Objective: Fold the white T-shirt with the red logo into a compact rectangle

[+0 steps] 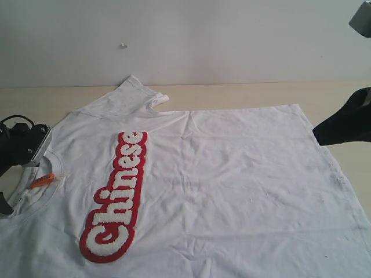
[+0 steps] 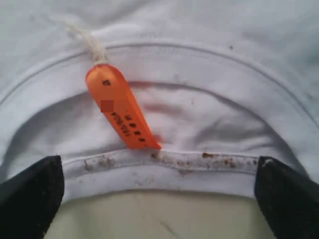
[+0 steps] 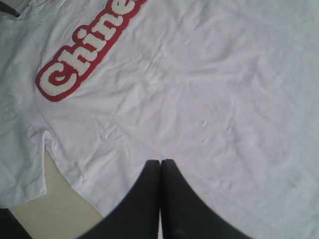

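The white T-shirt (image 1: 232, 174) lies spread flat on the table, collar toward the left, with one sleeve (image 1: 136, 92) pointing to the back. The red logo (image 1: 116, 200) runs along its chest and also shows in the right wrist view (image 3: 84, 55). My left gripper (image 2: 159, 199) is open, low at the ribbed collar (image 2: 164, 167), one finger on each side of the soiled collar edge. The orange neck tag (image 2: 119, 107) lies just beyond it. My right gripper (image 3: 160, 162) is shut with nothing in it, hovering over the shirt's hem side (image 1: 324, 130).
Bare tan table (image 1: 261, 92) shows behind the shirt and at the right. A pale wall stands behind. A dark piece of equipment (image 1: 362, 20) hangs at the top right corner.
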`<state>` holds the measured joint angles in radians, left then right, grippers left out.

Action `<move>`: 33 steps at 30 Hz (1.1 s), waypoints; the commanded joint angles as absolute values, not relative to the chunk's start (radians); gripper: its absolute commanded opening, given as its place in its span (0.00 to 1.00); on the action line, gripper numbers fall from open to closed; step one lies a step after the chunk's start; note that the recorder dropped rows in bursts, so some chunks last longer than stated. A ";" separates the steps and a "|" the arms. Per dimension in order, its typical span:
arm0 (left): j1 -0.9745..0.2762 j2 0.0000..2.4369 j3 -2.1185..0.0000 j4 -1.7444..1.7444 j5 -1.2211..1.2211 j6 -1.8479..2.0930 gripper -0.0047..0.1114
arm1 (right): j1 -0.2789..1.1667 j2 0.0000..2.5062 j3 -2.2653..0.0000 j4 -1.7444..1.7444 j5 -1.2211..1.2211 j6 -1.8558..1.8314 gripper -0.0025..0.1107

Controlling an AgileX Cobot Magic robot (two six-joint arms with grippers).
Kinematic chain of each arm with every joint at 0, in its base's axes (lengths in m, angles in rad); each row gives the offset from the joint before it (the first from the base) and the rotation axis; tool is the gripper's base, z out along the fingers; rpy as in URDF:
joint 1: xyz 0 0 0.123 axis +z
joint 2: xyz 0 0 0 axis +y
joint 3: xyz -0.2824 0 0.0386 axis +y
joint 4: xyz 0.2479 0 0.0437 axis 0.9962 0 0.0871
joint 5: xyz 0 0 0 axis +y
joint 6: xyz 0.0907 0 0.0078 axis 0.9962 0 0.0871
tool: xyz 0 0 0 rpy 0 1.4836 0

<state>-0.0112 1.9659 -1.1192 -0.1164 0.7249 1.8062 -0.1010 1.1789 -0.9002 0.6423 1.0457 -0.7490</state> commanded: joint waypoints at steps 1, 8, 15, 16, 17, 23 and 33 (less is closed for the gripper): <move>0.005 1.994 -1.127 -0.097 0.721 1.790 0.93 | -0.105 1.182 -0.901 0.653 1.039 -0.759 0.02; 0.020 2.011 -1.128 -0.097 0.721 1.794 0.93 | -0.105 1.182 -0.901 0.653 1.039 -0.759 0.02; 0.020 2.067 -1.128 -0.081 0.811 1.804 0.93 | -0.105 1.182 -0.901 0.653 1.039 -0.759 0.02; 0.020 2.071 -1.128 -0.070 0.811 1.794 0.93 | -0.105 1.182 -0.901 0.653 1.039 -0.759 0.02; 0.020 2.076 -1.128 -0.063 0.811 1.792 0.93 | -0.105 1.182 -0.901 0.653 1.039 -0.759 0.02; 0.020 2.087 -1.128 -0.056 0.807 1.797 0.93 | -0.105 1.182 -0.901 0.652 1.041 -0.759 0.02; 0.020 2.087 -1.128 -0.054 0.760 1.797 0.93 | -0.105 1.182 -0.901 0.652 1.041 -0.759 0.02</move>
